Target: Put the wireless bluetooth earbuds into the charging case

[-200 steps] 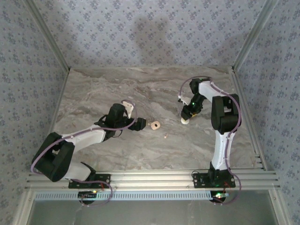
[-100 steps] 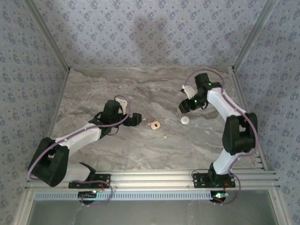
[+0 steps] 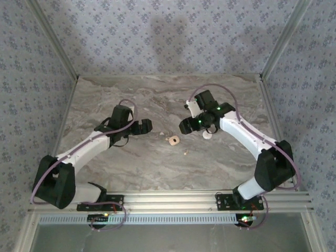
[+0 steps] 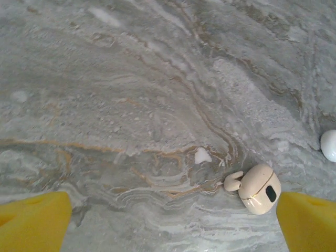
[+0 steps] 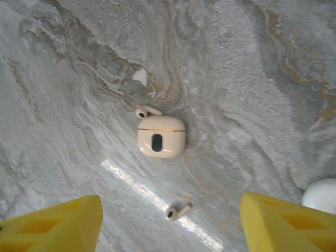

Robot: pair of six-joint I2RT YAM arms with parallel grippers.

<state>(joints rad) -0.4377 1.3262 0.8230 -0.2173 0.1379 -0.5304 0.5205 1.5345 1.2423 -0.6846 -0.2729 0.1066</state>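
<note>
The charging case lies on the table, 1 earbud touching it, a 2nd earbud near, while left gripper and right gripper hang empty, jaws wide.

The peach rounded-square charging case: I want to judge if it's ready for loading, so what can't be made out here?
- Peach rounded-square charging case: its inside, hidden by its own shell, both wrist views.
- Tiny whitish-beige earbuds: too small in the top view.
- White round disc: cut by the frame edge in both wrist views.
</note>
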